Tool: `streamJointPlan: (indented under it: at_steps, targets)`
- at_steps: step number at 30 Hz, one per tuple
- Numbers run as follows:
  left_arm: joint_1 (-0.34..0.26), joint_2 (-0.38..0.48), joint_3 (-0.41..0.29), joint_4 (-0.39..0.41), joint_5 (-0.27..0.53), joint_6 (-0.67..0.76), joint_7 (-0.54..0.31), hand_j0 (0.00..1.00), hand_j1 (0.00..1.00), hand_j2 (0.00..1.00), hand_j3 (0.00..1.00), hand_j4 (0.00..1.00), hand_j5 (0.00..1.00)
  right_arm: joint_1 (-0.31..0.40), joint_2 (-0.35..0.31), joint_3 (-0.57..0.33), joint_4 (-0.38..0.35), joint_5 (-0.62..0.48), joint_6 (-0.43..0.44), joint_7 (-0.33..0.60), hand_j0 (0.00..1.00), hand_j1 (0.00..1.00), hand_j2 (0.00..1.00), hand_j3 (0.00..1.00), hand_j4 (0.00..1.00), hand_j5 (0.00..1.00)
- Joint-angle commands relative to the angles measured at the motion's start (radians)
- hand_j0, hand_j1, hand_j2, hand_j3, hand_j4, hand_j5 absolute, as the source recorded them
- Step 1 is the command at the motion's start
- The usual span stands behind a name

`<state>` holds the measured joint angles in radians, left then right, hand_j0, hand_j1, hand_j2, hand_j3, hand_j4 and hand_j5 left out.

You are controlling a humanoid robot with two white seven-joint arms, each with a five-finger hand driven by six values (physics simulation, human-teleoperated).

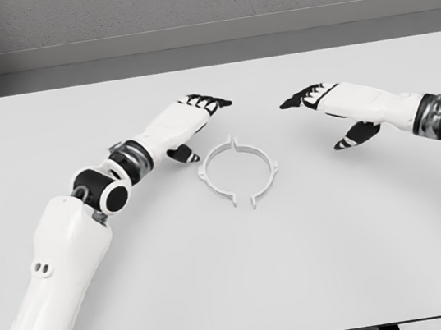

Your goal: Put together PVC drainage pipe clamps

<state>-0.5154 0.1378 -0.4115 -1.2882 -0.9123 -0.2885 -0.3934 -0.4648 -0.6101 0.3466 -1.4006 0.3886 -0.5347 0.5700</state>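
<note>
Clamp halves (238,171) lie as a near-closed ring on the worktop (343,263). Left hand (189,120) and right hand (342,103) hover empty, fingers apart. Next, likely pressing halves together.

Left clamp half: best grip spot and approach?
Judging by the pose: the left clamp half lies flat on the table, a thin arc with end tabs. Pinch mid-arc across the band, thumb inside the ring, fingers outside, coming from above on the left. The open left robot hand is nearest; the right half sits close, so avoid the tab ends.
</note>
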Motion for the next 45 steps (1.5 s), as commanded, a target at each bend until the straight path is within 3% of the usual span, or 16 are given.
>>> streamJointPlan:
  at_steps: [1, 45]
  targets:
    - [0.000, -0.004, -0.004, 0.003, 0.004, 0.000, 0.001, 1.00, 1.00, 1.00, 1.00, 1.00, 1.00, 0.000, -0.011, 0.000, -0.015, -0.007, 0.005, 0.001, 1.00, 1.00, 1.00, 1.00, 1.00, 1.00]
    - [0.044, 0.005, -0.006, -0.069, 0.004, 0.008, 0.001, 1.00, 1.00, 1.00, 1.00, 1.00, 1.00, 0.003, -0.011, 0.000, -0.017, -0.013, 0.005, -0.002, 1.00, 1.00, 1.00, 1.00, 1.00, 1.00]
